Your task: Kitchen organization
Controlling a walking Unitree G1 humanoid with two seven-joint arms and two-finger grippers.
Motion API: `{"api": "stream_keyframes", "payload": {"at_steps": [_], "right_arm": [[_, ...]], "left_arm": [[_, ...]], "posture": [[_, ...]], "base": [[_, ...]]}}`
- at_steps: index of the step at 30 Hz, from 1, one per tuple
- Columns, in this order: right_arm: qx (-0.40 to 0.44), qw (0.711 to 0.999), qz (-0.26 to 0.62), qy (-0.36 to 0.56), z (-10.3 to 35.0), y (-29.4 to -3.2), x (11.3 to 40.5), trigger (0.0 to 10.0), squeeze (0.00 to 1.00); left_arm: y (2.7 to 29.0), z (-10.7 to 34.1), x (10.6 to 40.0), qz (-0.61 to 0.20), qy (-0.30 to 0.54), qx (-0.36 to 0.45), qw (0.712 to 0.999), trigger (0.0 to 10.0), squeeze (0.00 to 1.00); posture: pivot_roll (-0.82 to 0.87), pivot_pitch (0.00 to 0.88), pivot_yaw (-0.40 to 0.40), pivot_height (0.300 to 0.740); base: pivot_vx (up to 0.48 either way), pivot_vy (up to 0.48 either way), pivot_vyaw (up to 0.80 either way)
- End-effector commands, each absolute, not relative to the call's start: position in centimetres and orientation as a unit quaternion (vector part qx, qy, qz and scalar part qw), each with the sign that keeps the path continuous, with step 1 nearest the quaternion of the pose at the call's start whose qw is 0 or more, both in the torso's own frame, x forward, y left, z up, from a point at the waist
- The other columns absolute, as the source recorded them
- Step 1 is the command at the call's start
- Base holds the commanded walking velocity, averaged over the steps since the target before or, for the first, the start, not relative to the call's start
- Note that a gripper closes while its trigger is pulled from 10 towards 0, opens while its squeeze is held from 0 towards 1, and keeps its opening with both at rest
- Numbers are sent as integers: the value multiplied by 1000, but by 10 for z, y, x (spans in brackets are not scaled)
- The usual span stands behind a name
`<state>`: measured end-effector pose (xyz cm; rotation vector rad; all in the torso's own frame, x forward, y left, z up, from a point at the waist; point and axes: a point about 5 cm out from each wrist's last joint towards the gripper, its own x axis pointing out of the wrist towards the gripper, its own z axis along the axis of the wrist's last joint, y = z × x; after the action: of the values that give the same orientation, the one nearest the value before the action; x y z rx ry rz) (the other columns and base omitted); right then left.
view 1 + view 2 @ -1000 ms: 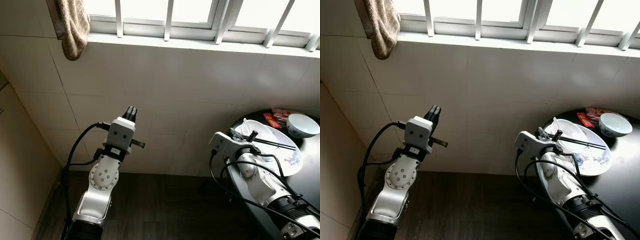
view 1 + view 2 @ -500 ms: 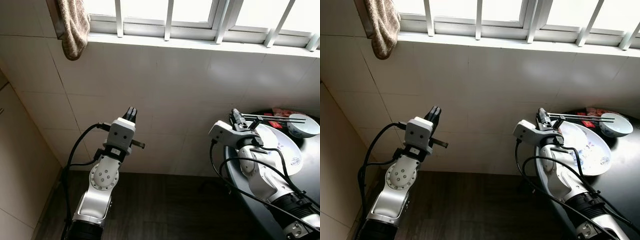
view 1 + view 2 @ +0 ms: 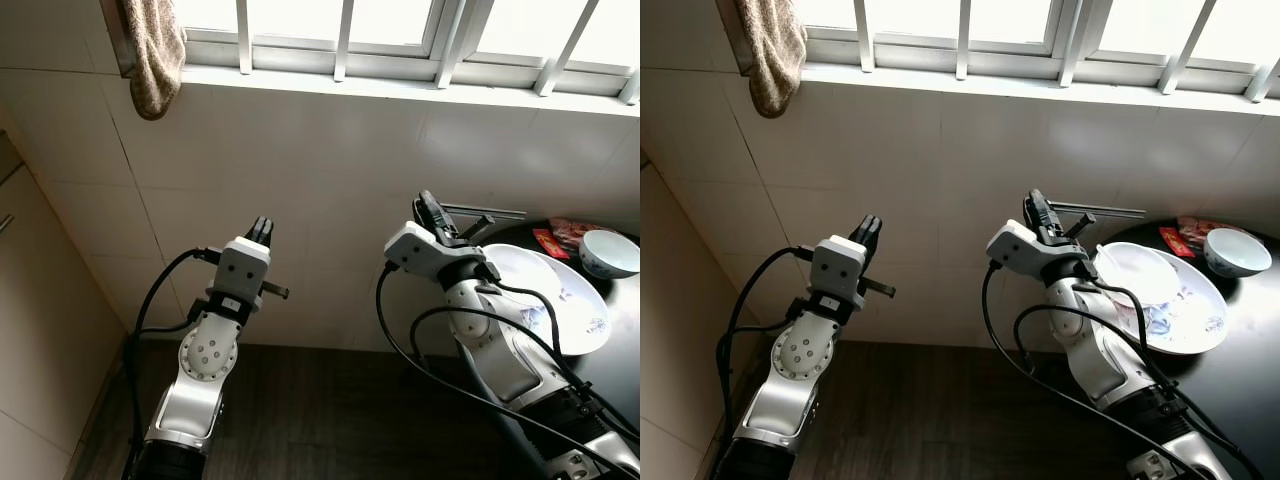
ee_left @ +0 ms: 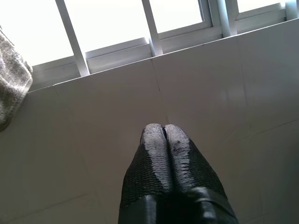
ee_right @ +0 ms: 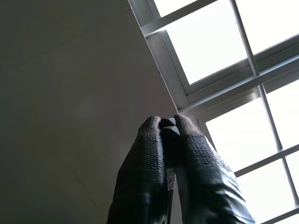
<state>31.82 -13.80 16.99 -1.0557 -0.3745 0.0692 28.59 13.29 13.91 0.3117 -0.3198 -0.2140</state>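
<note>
A: Where are the chopsticks (image 3: 484,212)?
B: Clamped in the right claw (image 3: 430,211), raised beyond the worktop (image 3: 625,350) edge, above the plate (image 3: 560,300). Keep them level while carrying.
A: Arms?
B: Right bent upward; left claw (image 3: 262,229) pressed together, empty, raised toward the wall.

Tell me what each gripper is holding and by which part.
Right gripper pinches a pair of chopsticks at one end. Left gripper is shut, holding nothing.

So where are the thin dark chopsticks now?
The thin dark chopsticks are pinched in the right gripper, raised near the tiled wall, left of the white plate.
</note>
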Motion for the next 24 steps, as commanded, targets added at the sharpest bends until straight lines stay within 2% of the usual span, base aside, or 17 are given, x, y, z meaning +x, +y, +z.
{"api": "stream_keyframes", "payload": {"at_steps": [1, 2, 12, 16, 24], "right_arm": [[-488, 849, 35, -197, 177, -135, 316, 3529, 0], [-481, 851, 45, -206, 179, -131, 315, 10000, 0], [-447, 858, 99, -232, 182, -111, 307, 10000, 0], [-351, 908, 128, -187, 173, -107, 304, 10000, 0], [-256, 942, 158, -151, 167, -102, 300, 10000, 0]], "left_arm": [[128, 140, 286, -115, -161, 156, 968, 10000, 0], [128, 140, 287, -115, -161, 156, 968, 10000, 0], [128, 140, 287, -114, -163, 156, 967, 10000, 0], [127, 142, 287, -114, -168, 149, 968, 10000, 0], [127, 142, 286, -113, -166, 139, 970, 10000, 0]], "posture": [[-46, 0, -80, 740], [-47, 0, -80, 740], [-44, 0, -80, 740], [-41, 0, -82, 740], [-36, 0, -86, 740]], "base": [[0, 0, 0], [0, 0, 0], [0, 0, 720], [0, 0, 800], [0, 0, 800]]}}
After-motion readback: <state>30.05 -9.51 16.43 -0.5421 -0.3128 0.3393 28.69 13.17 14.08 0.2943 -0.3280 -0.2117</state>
